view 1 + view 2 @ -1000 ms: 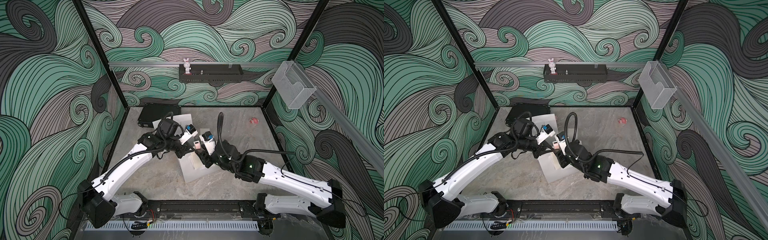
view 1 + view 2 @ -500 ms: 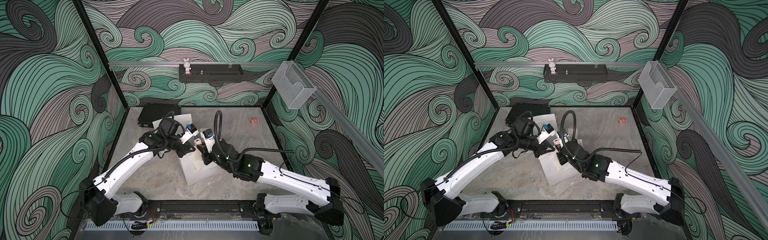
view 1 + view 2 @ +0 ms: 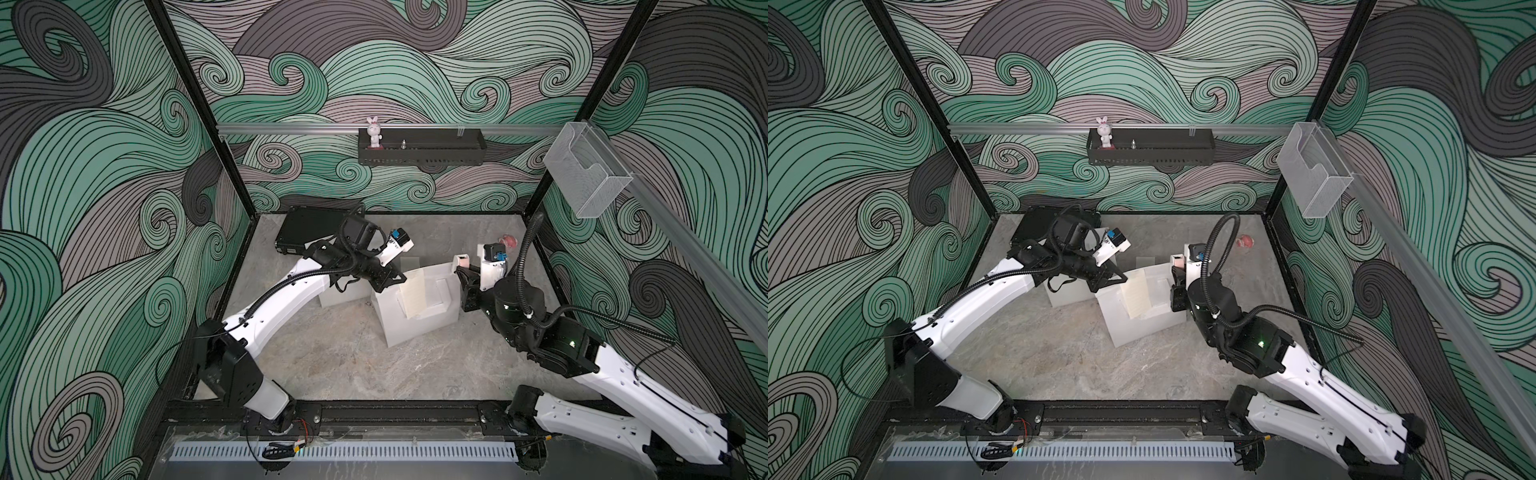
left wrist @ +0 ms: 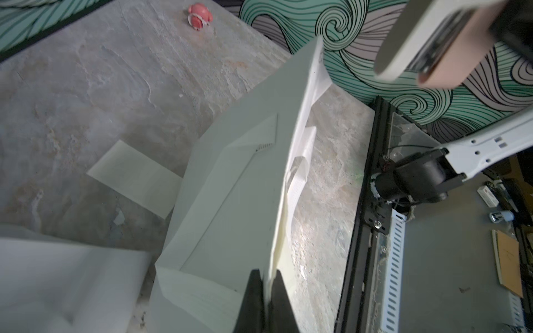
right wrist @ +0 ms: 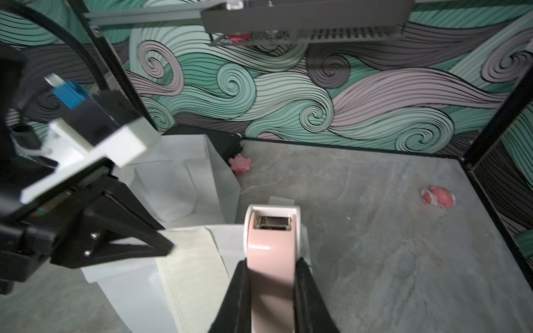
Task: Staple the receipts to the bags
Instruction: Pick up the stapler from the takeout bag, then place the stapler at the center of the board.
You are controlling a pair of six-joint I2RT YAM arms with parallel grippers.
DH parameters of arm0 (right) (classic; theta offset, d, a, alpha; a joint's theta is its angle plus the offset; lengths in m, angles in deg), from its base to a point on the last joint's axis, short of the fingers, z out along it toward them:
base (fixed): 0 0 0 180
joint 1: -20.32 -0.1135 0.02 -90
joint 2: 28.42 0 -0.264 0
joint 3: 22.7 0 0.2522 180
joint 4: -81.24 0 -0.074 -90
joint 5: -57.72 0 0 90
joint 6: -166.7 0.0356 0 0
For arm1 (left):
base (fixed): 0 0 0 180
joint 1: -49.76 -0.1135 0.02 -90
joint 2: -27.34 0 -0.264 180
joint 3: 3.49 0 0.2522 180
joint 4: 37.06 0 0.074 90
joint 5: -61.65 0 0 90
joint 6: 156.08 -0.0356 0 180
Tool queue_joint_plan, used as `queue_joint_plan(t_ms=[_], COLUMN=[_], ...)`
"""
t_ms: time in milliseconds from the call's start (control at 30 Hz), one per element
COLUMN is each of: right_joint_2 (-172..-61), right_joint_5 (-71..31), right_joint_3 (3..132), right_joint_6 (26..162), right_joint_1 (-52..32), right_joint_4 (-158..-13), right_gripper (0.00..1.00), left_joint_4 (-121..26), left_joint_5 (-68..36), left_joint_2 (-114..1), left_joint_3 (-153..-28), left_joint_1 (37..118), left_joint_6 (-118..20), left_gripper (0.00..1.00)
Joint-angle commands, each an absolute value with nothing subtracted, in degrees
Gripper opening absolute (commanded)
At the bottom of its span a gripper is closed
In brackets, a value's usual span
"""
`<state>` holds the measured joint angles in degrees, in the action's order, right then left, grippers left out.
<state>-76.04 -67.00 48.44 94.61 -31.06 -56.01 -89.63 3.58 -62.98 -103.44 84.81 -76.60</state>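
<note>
Cream paper receipt (image 3: 415, 294), a small lined slip, lies on the face of the large flat white paper bag (image 3: 401, 332) near the middle of the grey marbled desk (image 3: 374, 374). Its long axis runs from the bag's far edge toward the near edge, at a slight slant. The left fingers (image 4: 256, 302) are clenched on the bag's edge on the left arm's side. The left wrist view shows the slip's cream edge running into the same pinch, so bag and slip seem to be clamped together, with that edge raised off the desk. The right fingers (image 5: 236, 299) are clamped around the small pink-and-white stapler (image 5: 271, 250), whose nose points toward the back wall. In both top views it sits at the bag's far corner on the right arm's side, near the slip but not over it. The receipt therefore lies from the stapler toward the left arm. By my reading, the coming move is a short sideways carry by the right arm until the stapler's mouth straddles the far edge of bag and slip. Whether the stapler touches the bag now I cannot tell. A second white paper bag (image 3: 349, 297) lies partly under the left arm, and another cream slip (image 4: 135, 178) lies flat on the desk beyond.
</note>
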Motion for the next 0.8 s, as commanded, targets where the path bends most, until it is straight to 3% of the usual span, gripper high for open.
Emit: queue_joint_plan(t_ms=[0,433,767], right_joint_2=[-73.3,-67.5,-82.1], right_joint_5=[-67.0,-61.4,-41.5], right_joint_3=[45.1,34.9,33.6], right_joint_6=[99.3,105.1,105.2], right_joint_1=[-27.4,-17.1,-2.8], right_joint_4=[-46.7,-42.4,-42.4], right_gripper=[0.09,0.09,0.14], left_joint_4=[-88.0,-91.4,-86.3], left_joint_5=[5.5,6.6,8.0], left_joint_2=[-69.4,-97.8,-104.1], left_joint_3=[-111.6,-145.5,-152.0], left_joint_1=[84.9,84.5,82.3], left_joint_6=[-78.2,-82.0,-80.3], left_gripper=[0.00,0.00,0.00])
